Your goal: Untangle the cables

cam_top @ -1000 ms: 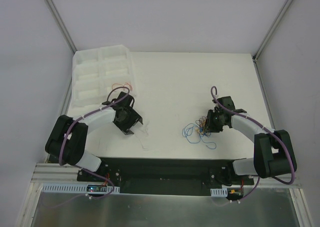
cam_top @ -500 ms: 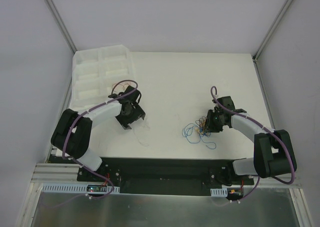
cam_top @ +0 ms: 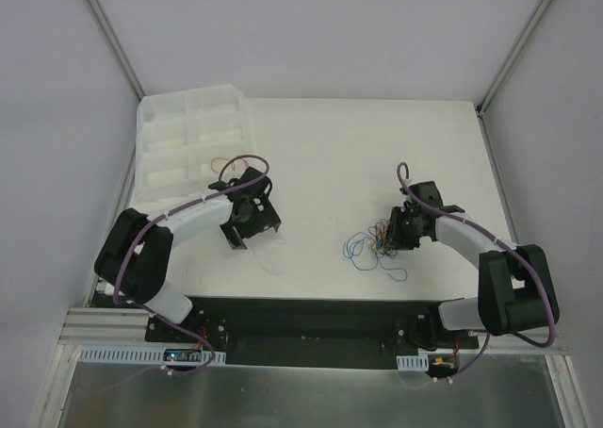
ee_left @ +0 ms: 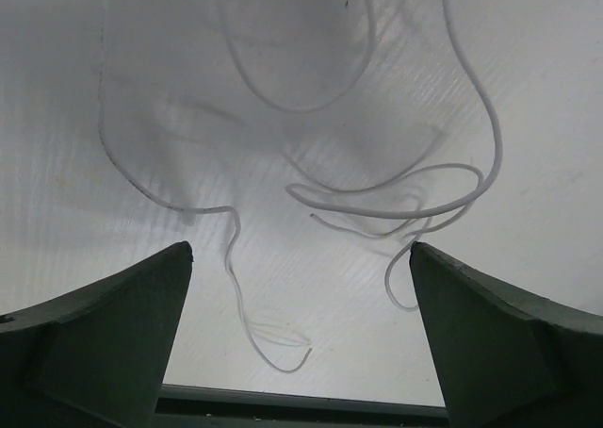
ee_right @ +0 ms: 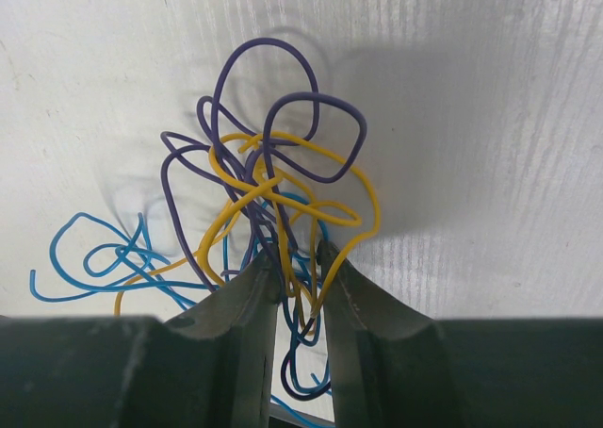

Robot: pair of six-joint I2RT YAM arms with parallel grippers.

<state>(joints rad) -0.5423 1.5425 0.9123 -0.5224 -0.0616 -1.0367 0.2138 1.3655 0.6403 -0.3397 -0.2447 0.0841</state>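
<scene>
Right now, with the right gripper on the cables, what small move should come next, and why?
Probably bring the left gripper across to the blue loops. It is open over a lone white wire and holds nothing, while the right gripper pinches the cables, and the blue loops stick out toward the left arm.

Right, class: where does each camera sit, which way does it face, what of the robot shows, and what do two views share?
Top external: above and behind the arms, looking down on the table; both arms, left gripper and right gripper show.
Left wrist: on the left wrist, facing down at a loose white wire; its spread fingers fill the bottom corners.
Right wrist: on the right wrist, facing the cable bundle; its fingers pinch strands.
Shared: top and right wrist views both show the cable bundle.
</scene>
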